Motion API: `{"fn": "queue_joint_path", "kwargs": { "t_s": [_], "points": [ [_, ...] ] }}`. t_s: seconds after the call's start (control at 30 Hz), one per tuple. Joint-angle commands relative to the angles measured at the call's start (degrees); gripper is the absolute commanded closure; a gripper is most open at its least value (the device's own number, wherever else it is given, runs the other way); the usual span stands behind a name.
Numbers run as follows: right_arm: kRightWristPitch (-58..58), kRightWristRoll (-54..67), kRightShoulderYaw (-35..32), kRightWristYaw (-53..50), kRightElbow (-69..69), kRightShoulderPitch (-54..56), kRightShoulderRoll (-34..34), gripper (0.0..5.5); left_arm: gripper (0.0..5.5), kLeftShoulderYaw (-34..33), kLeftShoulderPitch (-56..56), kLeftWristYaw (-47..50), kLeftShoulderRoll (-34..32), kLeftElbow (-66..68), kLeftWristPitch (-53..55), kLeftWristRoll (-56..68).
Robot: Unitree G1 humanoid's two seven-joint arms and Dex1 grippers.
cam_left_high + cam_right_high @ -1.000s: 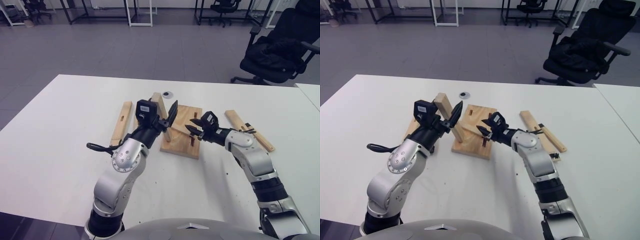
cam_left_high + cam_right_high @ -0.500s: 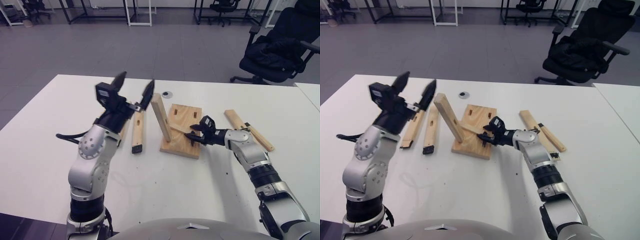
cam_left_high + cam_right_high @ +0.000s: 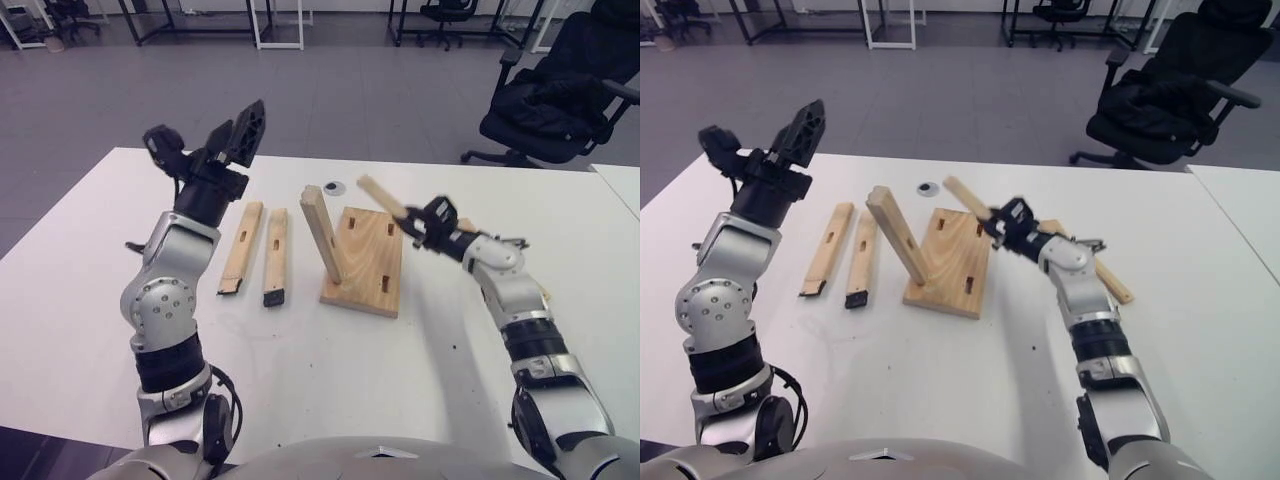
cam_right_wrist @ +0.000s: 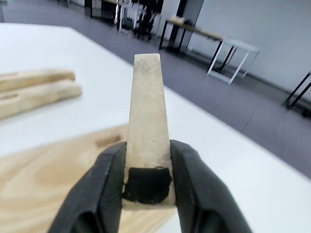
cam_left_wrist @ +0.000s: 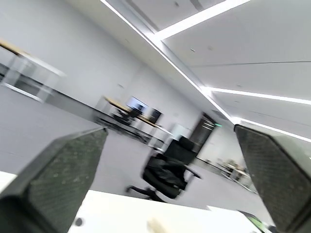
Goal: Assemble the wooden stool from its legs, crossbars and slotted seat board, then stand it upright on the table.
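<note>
The seat board (image 3: 372,268) lies flat in the middle of the table (image 3: 90,290). One leg (image 3: 322,232) stands at the board's left edge, leaning far and left. Left of the board, two spare legs (image 3: 241,247) lie side by side, their long axes running near to far.

Over the board's far right corner, the right gripper (image 3: 425,222) is clamped on one end of a short crossbar (image 3: 381,197). Both fingers (image 4: 104,184) press against its sides. The bar's long axis runs from the jaws toward the far left. Its free end hangs in the air above the board's far edge, aimed roughly at the top of the leaning leg but apart from it. Any slot for it therefore probably lies left of and below the jaws, and the right arm is the nearer one.

The left gripper (image 3: 238,135) is raised high over the far left of the table. Its jaws are spread wide and hold nothing, well apart from every piece.
</note>
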State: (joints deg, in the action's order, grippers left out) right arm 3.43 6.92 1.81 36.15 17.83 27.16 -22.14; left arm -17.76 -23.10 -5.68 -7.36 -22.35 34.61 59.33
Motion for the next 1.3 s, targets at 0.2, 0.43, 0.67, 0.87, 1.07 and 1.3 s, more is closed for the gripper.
{"fn": "queue_joint_path", "kwargs": {
  "t_s": [0.2,0.43,0.67,0.87,1.07,1.3],
  "points": [
    [0.6,-4.8,5.6,-10.0,-21.1,13.0,8.6,4.19,0.68,3.3,-14.2,4.0,5.7,7.1,3.4,10.0],
    [2.8,2.3,5.6,-5.4,-30.9,6.6,8.4,4.19,1.54,1.4,-13.7,6.2,5.6,6.3,1.6,15.7],
    [2.9,2.4,7.0,-2.2,-31.9,4.3,6.4,4.19,2.82,2.9,-11.7,5.0,5.1,4.6,1.5,15.7],
    [2.6,2.5,6.4,-1.3,-31.9,4.5,5.5,4.19,3.84,3.5,-10.3,4.9,3.7,4.8,3.1,17.1],
    [1.7,3.4,5.8,1.2,-31.3,4.3,3.5,4.19,4.71,3.5,-10.0,5.6,2.7,4.9,4.4,20.3],
    [2.2,3.6,5.9,1.7,-31.3,4.5,2.9,3.47,5.11,4.4,-8.6,6.4,2.2,4.2,4.7,22.1]
  ]
}}
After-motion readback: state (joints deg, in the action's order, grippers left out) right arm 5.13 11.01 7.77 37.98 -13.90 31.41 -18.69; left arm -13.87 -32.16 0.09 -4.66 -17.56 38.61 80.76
